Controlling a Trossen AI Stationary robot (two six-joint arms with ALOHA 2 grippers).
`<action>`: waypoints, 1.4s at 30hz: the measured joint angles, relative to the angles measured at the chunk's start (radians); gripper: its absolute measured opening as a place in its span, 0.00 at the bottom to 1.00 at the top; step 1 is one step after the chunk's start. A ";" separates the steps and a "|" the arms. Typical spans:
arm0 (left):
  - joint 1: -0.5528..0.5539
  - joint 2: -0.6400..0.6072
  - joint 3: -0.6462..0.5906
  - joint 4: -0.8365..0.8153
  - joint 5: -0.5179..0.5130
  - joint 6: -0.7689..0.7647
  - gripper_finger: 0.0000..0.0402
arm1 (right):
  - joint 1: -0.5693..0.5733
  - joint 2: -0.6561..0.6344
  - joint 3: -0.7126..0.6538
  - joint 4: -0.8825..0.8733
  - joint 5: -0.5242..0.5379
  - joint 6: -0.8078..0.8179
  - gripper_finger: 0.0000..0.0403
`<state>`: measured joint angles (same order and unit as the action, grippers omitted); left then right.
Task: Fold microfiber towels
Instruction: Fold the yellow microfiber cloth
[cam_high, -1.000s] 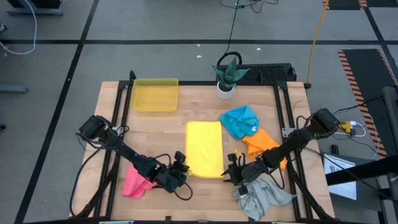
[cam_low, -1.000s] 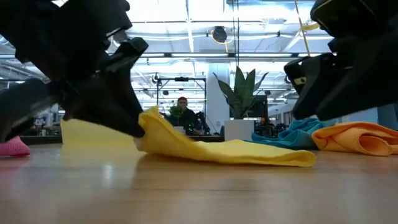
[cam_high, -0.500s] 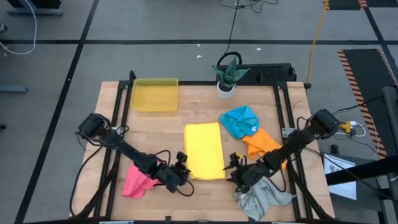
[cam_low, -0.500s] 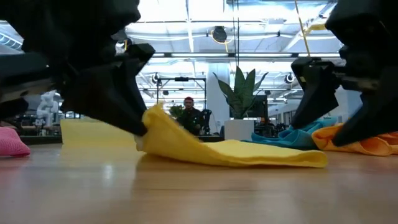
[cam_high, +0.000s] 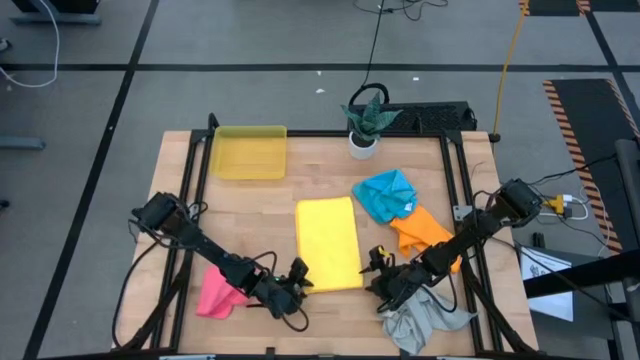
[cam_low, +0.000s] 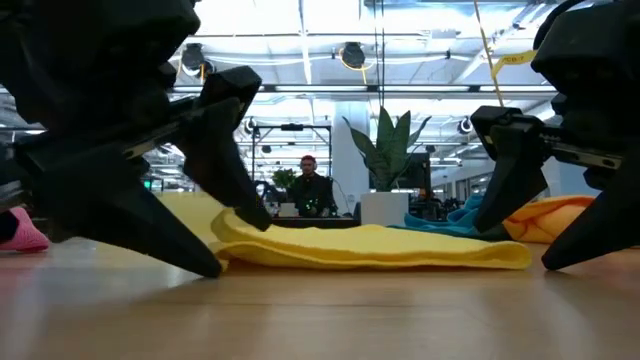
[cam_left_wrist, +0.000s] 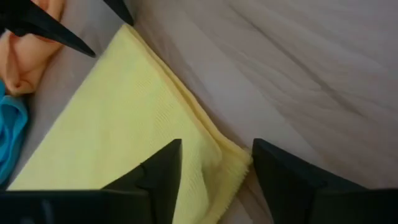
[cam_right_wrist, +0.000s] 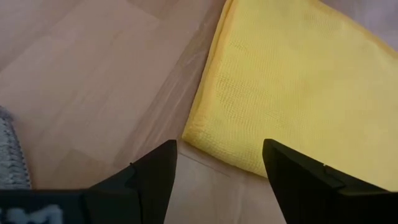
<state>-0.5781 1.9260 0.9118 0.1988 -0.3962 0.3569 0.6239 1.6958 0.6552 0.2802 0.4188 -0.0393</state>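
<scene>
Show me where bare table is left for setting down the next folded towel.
Bare wood lies between the yellow tray and the folded yellow towel, and between tray and plant pot. The right half is crowded: blue towel, orange towel, grey towel. Open left gripper and right gripper flank the yellow towel's near corners.

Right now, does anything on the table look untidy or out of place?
Yes. The pink, bright blue, orange and light grey microfiber towels lie crumpled, while the yellow microfiber towel lies flat and folded.
</scene>
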 joint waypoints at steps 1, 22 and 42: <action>0.001 0.004 0.001 0.003 -0.003 0.001 0.52 | 0.000 0.000 0.000 0.000 0.000 0.001 0.57; -0.015 -0.071 -0.004 -0.131 -0.309 -0.202 0.04 | 0.007 0.098 0.002 0.144 0.074 -0.186 0.53; -0.018 -0.103 -0.003 -0.169 -0.523 -0.410 0.02 | 0.007 0.168 0.001 0.279 0.130 -0.367 0.45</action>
<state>-0.5963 1.8233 0.9089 0.0297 -0.9194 -0.0533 0.6307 1.8637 0.6563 0.5594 0.5487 -0.4064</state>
